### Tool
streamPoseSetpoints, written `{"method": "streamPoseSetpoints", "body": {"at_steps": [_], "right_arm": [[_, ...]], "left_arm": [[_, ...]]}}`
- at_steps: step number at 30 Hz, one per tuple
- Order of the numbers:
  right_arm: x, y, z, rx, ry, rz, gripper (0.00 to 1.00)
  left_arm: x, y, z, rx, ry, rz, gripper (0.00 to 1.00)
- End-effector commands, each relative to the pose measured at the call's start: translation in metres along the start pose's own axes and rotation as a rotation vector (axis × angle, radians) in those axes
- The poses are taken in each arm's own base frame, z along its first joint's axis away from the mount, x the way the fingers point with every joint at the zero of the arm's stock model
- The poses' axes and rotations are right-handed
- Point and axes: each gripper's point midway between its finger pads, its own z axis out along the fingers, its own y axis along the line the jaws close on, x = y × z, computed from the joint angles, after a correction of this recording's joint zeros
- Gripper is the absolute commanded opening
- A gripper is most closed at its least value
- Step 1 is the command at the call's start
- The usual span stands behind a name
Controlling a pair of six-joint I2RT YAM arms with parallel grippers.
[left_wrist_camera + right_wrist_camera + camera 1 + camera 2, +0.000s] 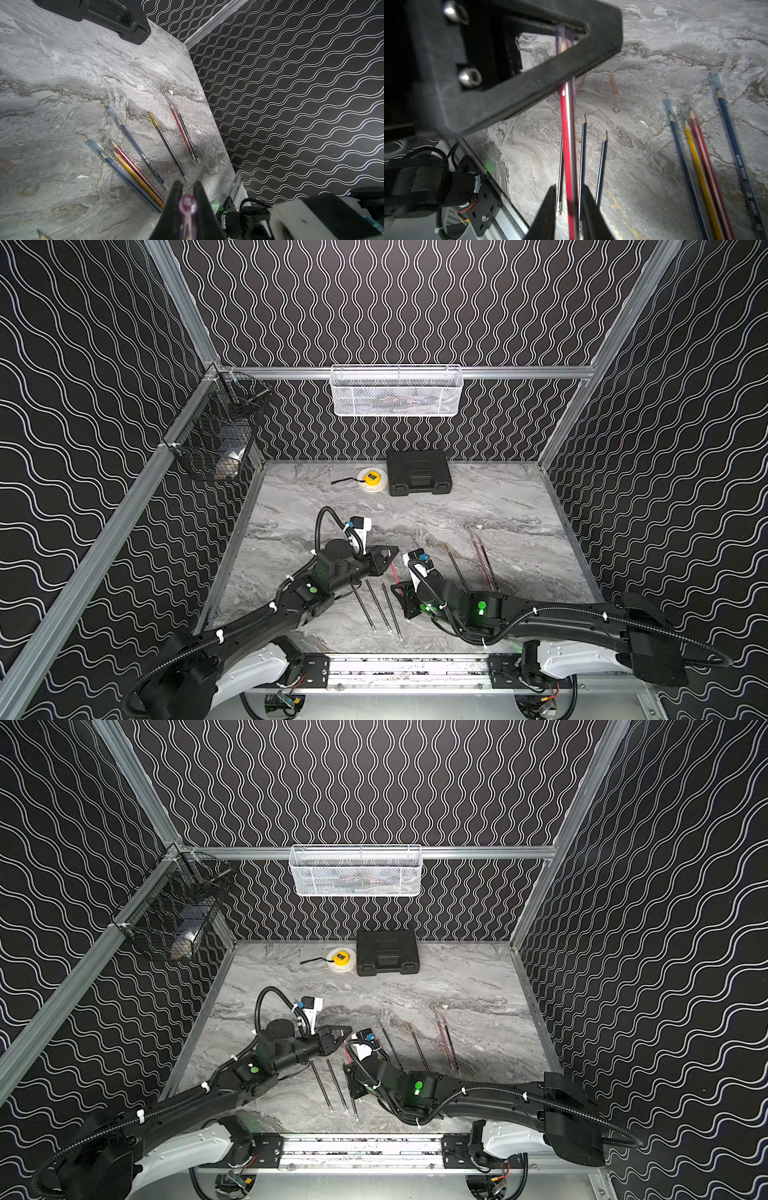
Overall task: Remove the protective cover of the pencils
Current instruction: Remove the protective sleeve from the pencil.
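Reference thing: black case (419, 472), lying flat on the grey marbled table (478, 497) at the back wall.

Left gripper (187, 182): well in front of the case, above the table. Fingers are pressed together on a purple see-through cap (188, 204). The cap's closed end pokes out between them in the left wrist view.

Red pencil (568, 135): off the table. It runs from that cap, away from the case, down to the right gripper (569, 187). Its sharpened tip sits inside the cap, so the cap is not yet off.

Right gripper: farther from the case than the left one. Fingers stand close on either side of the red pencil's shaft. Thin gaps seem to show, so I cannot tell whether they pinch it.

Three bare pencils (378, 605): side by side on the table, farther from the case than both grippers, points toward the case.

Capped pencils, all on the table in front of the case, toward the right arm's side, caps toward the case:
- blue, yellow and red bunched together (137, 177)
- a single blue one (135, 145)
- a dark one with a yellowish cap (168, 146)
- a red and a dark one touching (182, 132)

Loose orange cap (613, 84): lies on the table. Its place relative to the case is not readable.
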Motion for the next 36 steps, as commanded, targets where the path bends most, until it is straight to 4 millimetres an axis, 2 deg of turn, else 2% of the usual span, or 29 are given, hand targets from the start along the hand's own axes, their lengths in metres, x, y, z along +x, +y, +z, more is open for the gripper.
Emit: {"method": "streamPoseSetpoints", "body": {"at_steps": [1, 6, 14, 27, 36], "right_arm": [[-0.005, 0.008, 0.001, -0.027, -0.017, 0.008, 0.12], [-0.004, 0.008, 0.001, -0.029, -0.012, 0.006, 0.00], [0.002, 0.004, -0.002, -0.035, 0.000, 0.003, 0.00], [0.020, 0.003, -0.002, -0.080, 0.047, 0.012, 0.00], [0.027, 0.003, -0.002, -0.102, 0.052, 0.032, 0.00]], "left_arm": [[-0.003, -0.005, 0.000, 0.012, -0.006, -0.004, 0.07], [-0.004, -0.004, -0.001, 0.004, -0.010, -0.001, 0.06], [-0.006, -0.001, -0.001, -0.024, -0.012, 0.018, 0.04], [-0.021, 0.002, 0.002, -0.082, -0.052, 0.067, 0.00], [-0.047, 0.009, -0.006, -0.136, -0.121, 0.063, 0.00]]}}
